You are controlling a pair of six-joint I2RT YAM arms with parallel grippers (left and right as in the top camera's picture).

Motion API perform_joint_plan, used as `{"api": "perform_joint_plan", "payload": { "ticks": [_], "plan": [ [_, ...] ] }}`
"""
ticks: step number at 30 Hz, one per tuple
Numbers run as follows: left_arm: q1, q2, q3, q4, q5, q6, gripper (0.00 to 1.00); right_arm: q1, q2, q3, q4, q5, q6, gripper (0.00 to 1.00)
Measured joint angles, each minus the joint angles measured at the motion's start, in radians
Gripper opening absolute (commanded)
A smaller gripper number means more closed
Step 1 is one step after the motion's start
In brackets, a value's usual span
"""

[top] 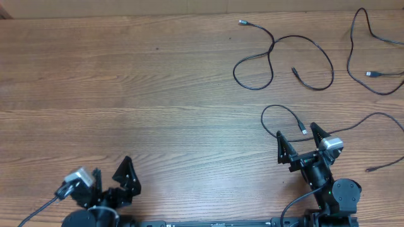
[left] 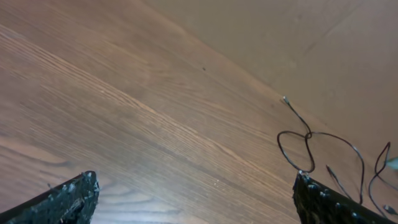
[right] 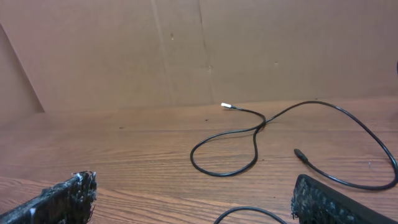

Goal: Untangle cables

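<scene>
Three thin black cables lie loose on the wooden table's right half. One looped cable (top: 271,50) has a silver tip at the far end; it also shows in the left wrist view as cable (left: 306,144) and in the right wrist view as cable (right: 224,169). A second cable (top: 356,44) lies at the far right. A third cable (top: 281,108) curls just beyond my right gripper (top: 296,132), which is open and empty; its arc (right: 249,210) sits low between the open right gripper (right: 193,190). My left gripper (top: 110,173) stands open at the near left, far from the cables, with only bare wood between its jaws (left: 193,193).
A brown cardboard wall (right: 199,50) stands along the table's far edge. A cable plug (top: 370,169) lies near the right edge, its cord running out of view. Bare wood table (top: 126,82) fills the left half.
</scene>
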State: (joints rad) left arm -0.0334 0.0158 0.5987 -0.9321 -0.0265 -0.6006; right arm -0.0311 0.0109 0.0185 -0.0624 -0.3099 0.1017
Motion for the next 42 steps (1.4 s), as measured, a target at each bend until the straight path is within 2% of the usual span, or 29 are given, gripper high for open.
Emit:
{"api": "perform_joint_plan", "payload": {
  "ticks": [3, 9, 22, 32, 42],
  "plan": [
    [-0.013, 0.000, -0.081, 0.112, 0.011, -0.002, 1.00, 0.000, 0.000, 0.000, 0.000, 0.000, -0.001, 1.00],
    [-0.026, 0.000, -0.248, 0.483, 0.037, 0.042, 0.99, 0.000, 0.000, 0.000, 0.000, 0.000, -0.002, 1.00],
    [-0.026, -0.003, -0.541, 0.949, 0.048, 0.346, 1.00, 0.000, 0.000, 0.000, -0.001, 0.000, -0.001, 1.00],
    [-0.033, -0.003, -0.590, 0.854, 0.010, 0.479, 1.00, 0.000, 0.000, 0.000, 0.000, 0.000, -0.002, 1.00],
    [-0.033, -0.003, -0.590, 0.853, 0.011, 0.575, 0.99, 0.000, 0.000, 0.000, 0.000, 0.000, -0.001, 1.00]
  ]
}}
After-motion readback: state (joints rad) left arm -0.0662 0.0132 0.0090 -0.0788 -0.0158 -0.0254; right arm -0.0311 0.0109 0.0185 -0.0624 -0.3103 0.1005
